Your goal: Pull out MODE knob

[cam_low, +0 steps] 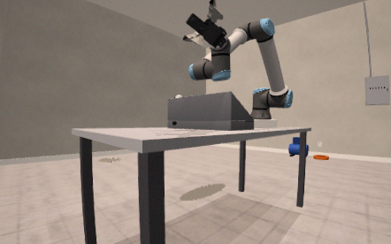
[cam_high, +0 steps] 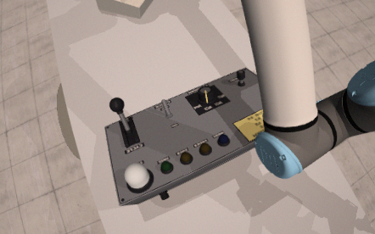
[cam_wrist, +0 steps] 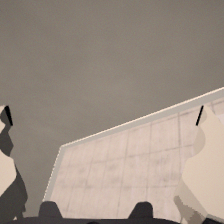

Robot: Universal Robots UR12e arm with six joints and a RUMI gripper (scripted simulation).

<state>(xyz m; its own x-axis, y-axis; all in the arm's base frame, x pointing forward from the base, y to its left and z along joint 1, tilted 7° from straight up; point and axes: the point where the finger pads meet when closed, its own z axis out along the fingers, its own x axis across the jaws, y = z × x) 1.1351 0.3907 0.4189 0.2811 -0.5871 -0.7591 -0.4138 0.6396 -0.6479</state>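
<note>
Up near the top centre of the exterior view, the pincer [cam_low: 211, 11] hangs high above the table [cam_low: 156, 138], fingers spread wide and holding nothing. In the wrist view its two pale fingers frame only wall and floor. Below, the grey console [cam_high: 149, 140] sits on the table. Its labels are too blurred to read, so I cannot tell which control is the MODE knob. Counted on the panel: four small round buttons, one white dome [cam_high: 137, 175], one black-balled lever [cam_high: 117, 104], one dial [cam_high: 204, 95], one yellow plate [cam_high: 249, 127] partly behind the arm [cam_high: 281, 64].
</note>
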